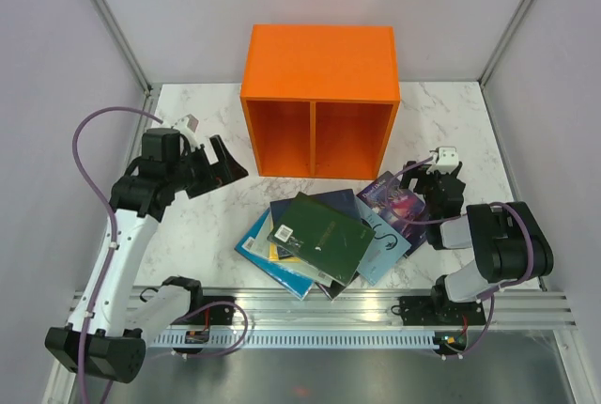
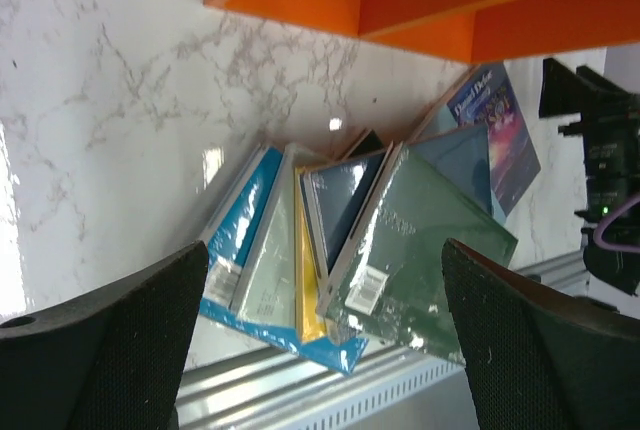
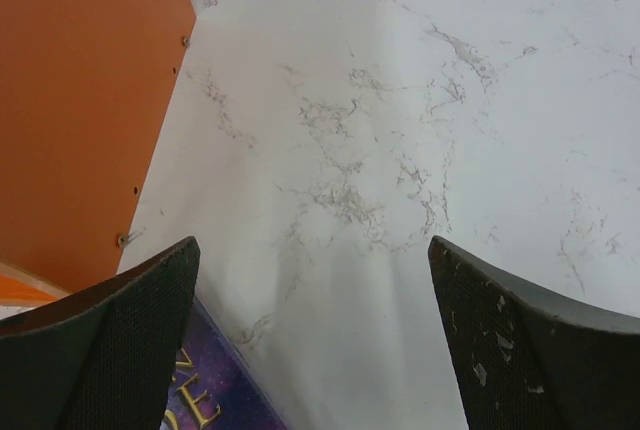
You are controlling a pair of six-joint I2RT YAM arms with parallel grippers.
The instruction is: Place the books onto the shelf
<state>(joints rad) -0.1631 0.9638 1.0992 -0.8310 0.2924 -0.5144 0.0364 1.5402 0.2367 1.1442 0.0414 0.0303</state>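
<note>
We find the books (image 1: 324,240) fanned in a loose, overlapping pile on the marble table (image 1: 188,235), at 6 o'clock from the shelf (image 1: 319,94). Its two compartments open toward the pile, so we judge a short carry will do. The dark green book (image 1: 324,233) lies on top and looks the easiest first pick. The purple book (image 1: 399,199) juts out at 2 o'clock of the pile, just beside the right gripper (image 1: 424,183). The left gripper (image 1: 216,167) hangs at 10 o'clock of the pile, tilted toward it. Both tools stand spread wide and hold nothing, flanking the pile, probably so either can reach an exposed edge.
</note>
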